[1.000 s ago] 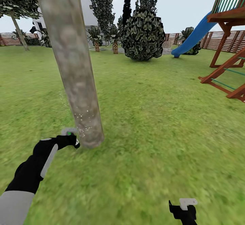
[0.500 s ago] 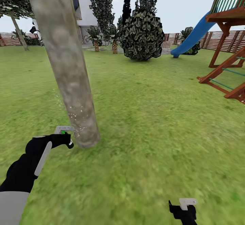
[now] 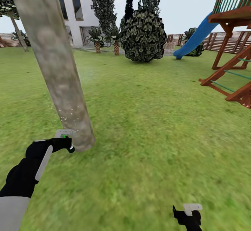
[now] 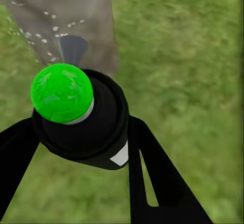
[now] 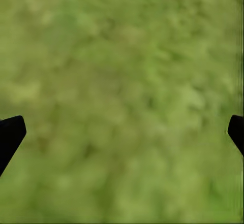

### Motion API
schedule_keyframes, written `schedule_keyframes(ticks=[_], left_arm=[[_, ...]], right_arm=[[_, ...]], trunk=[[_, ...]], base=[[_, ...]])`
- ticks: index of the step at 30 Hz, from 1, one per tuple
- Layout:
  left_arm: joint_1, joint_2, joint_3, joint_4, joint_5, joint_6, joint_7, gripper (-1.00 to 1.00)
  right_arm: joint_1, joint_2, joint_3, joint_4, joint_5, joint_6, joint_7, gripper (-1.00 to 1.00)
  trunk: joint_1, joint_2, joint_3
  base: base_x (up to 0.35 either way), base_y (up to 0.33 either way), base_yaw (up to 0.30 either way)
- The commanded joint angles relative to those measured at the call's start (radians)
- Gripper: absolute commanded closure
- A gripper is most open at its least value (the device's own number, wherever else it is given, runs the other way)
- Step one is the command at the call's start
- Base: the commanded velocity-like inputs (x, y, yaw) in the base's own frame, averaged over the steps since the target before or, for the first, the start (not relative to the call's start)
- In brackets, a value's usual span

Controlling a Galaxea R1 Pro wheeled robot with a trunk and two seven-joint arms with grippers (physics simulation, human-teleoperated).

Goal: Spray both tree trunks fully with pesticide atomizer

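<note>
The pesticide atomizer [image 3: 65, 133], a dark body with a light grey nozzle head and a green spot, sits in my left gripper [image 3: 67, 142], which is shut on it. Its nozzle points at the foot of a thick, mottled beige-grey tree trunk [image 3: 59, 70], a hand's width away. White droplets speckle the bark just above the nozzle. In the left wrist view the atomizer [image 4: 62, 93] shows a green cap, black fingers [image 4: 152, 178] flank it, and the spotted trunk [image 4: 66, 16] lies beyond. My right gripper [image 3: 190, 216] hangs open low over bare grass [image 5: 122, 102].
A wooden play frame [image 3: 230, 74] with a blue slide [image 3: 195, 39] stands at the right. A round dark bush [image 3: 143, 35], conifers and small palms line the back, with a white house [image 3: 78, 11] behind. Another leaning tree [image 3: 19, 32] stands far left by the fence.
The whole picture has slid left, so the camera has moved; more of the house shows. My left gripper still holds the atomizer at the trunk's foot. The right gripper is unchanged.
</note>
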Motion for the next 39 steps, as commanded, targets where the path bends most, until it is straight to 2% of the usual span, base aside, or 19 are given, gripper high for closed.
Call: schedule_keyframes(ticks=[1, 10, 14, 21, 29, 32, 36, 39], left_arm=[[-0.001, 0.0, 0.001, 0.0, 0.004, 0.006, -0.001, 1.0], [-0.001, 0.003, 0.0, 0.003, 0.004, 0.006, 0.002, 1.0], [0.001, 0.006, 0.001, 0.029, 0.004, 0.002, 0.007, 1.0], [0.001, 0.006, 0.004, 0.098, 0.004, -0.007, 0.07, 1.0], [0.001, 0.006, 0.003, 0.101, 0.004, -0.007, 0.074, 1.0], [0.001, 0.006, 0.003, 0.134, 0.004, -0.011, 0.075, 1.0], [0.001, 0.006, 0.015, 0.222, 0.004, -0.099, 0.074, 1.0], [0.001, 0.006, 0.018, 0.231, 0.003, -0.111, 0.075, 1.0]], right_arm=[[-0.001, 0.0, -0.005, 0.001, 0.011, -0.003, -0.005, -1.0], [-0.001, 0.0, -0.005, 0.001, 0.011, -0.003, -0.004, -1.0], [-0.001, 0.0, -0.005, 0.001, 0.011, -0.003, -0.004, -1.0], [-0.001, 0.0, -0.005, 0.001, 0.011, -0.002, -0.004, -1.0], [-0.001, 0.0, -0.005, 0.001, 0.011, -0.002, -0.003, -1.0], [-0.001, 0.0, -0.005, 0.001, 0.011, -0.002, -0.003, -1.0], [-0.001, 0.0, -0.005, 0.003, 0.011, -0.002, -0.003, -1.0], [-0.001, 0.0, -0.005, 0.003, 0.011, -0.002, -0.003, -1.0]], trunk=[[0.0, 0.0, -0.001], [0.0, 0.0, -0.001], [0.0, 0.0, -0.001], [0.0, 0.0, -0.001], [0.0, 0.0, -0.001], [0.0, 0.0, -0.001], [0.0, 0.0, -0.001], [0.0, 0.0, -0.001]], base=[[0.0, -0.272, 0.0], [0.0, -0.272, 0.005], [0.0, -0.272, 0.221], [0.015, -0.272, 0.275], [0.214, -0.2, 0.1], [0.245, -0.172, 0.001], [0.244, -0.174, 0.055], [0.173, -0.226, 0.266]])
